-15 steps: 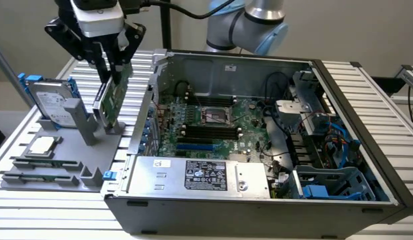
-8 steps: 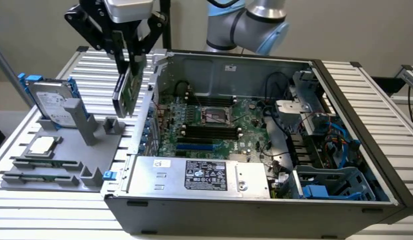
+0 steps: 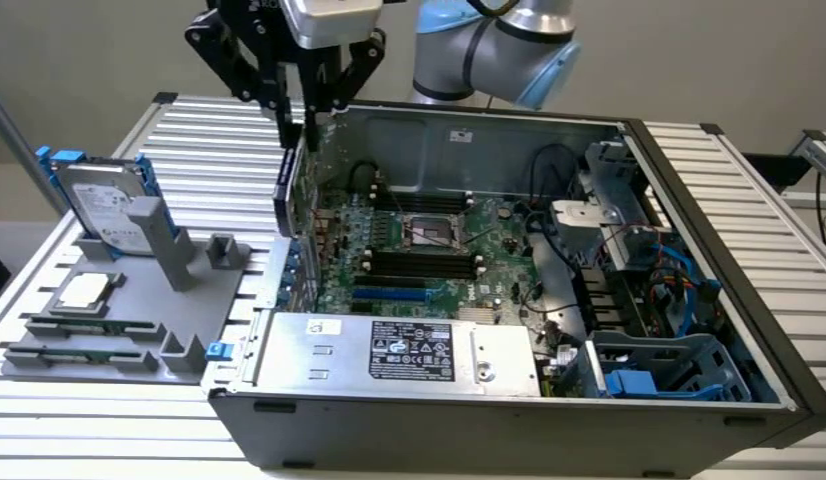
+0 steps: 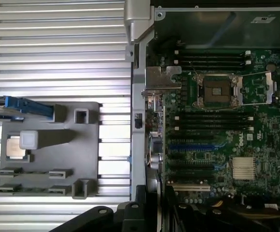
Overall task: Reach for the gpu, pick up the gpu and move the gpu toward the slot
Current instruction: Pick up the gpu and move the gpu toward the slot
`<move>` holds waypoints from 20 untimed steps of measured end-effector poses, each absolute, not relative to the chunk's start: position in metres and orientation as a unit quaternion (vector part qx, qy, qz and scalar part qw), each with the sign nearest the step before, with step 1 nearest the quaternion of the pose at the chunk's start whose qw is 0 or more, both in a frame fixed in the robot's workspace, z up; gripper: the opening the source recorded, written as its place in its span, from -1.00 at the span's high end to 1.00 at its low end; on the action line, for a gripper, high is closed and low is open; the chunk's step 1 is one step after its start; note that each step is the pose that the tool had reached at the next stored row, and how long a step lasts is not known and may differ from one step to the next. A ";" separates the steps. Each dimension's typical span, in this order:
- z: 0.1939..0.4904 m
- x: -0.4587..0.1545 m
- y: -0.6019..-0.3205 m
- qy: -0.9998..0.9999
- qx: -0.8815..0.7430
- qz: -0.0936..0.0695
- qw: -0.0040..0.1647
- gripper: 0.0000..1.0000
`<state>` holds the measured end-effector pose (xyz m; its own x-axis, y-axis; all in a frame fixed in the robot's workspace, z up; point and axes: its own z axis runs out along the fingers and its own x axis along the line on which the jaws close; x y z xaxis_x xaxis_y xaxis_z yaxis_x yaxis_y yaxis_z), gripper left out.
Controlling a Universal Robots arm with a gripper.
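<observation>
Gripper clamped on the gpu above the computer case

The card hangs edge-down at the case's left wall in the exterior view; its silver bracket sits beside the motherboard.

wall: plain beige | table: ribbed aluminium slats | light: even

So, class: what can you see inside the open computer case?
Inside the case lie a green motherboard, an empty processor socket, black cables and a silver power supply. Whatever sits beneath the power supply is covered.
</observation>
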<state>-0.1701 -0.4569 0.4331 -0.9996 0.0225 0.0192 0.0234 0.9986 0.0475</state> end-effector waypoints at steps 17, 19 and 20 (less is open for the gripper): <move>0.425 -0.093 -0.454 -1.000 -0.012 -0.015 0.017 0.48; 0.424 -0.084 -0.452 -1.000 -0.012 -0.015 0.017 0.48; 0.423 -0.079 -0.451 -1.000 -0.012 -0.015 0.017 0.48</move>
<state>-0.0793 -0.4507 0.4235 -0.9991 0.0231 0.0347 0.0241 0.9993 0.0292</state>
